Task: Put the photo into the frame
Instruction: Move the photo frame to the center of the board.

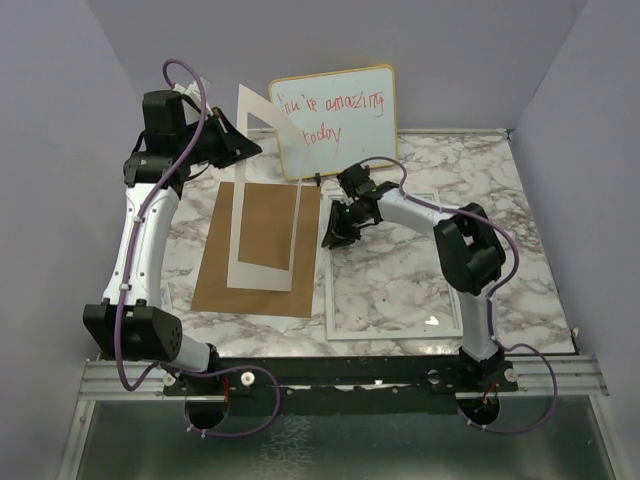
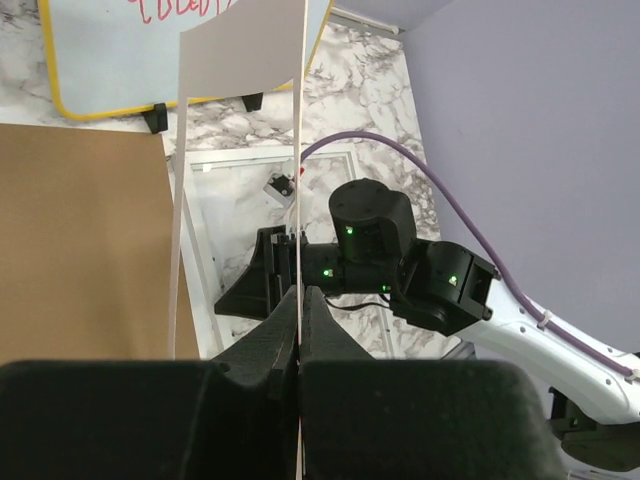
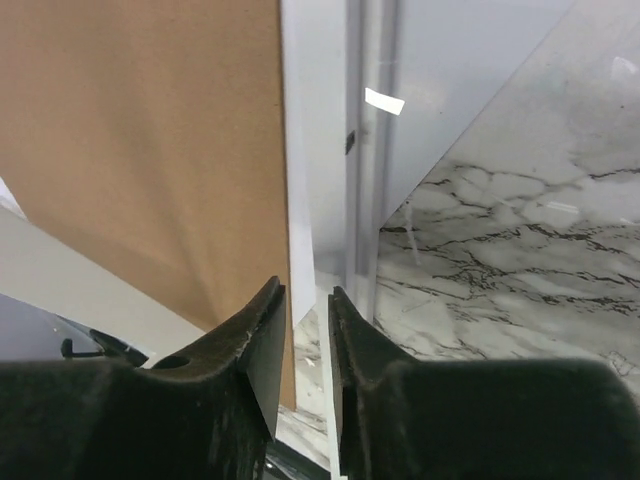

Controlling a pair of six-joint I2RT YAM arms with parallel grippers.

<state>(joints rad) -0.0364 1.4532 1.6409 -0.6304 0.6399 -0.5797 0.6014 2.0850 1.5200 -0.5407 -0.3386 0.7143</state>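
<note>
Left gripper (image 2: 300, 296) is clamped tight on the white mat (image 1: 260, 276), holding it tilted up with its bottom edge above the brown backing board (image 1: 213, 280). Right gripper (image 1: 333, 235) is down at the left rim of the frame (image 1: 390, 290), which lies flat on the marble table (image 1: 520, 250). Its jaws are barely apart, can't tell if it's pinching. Whiteboard (image 1: 335, 120) stands behind.

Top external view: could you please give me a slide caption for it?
Left gripper holds the white mat over the brown backing board; right gripper meets the frame at its left rim.
</note>
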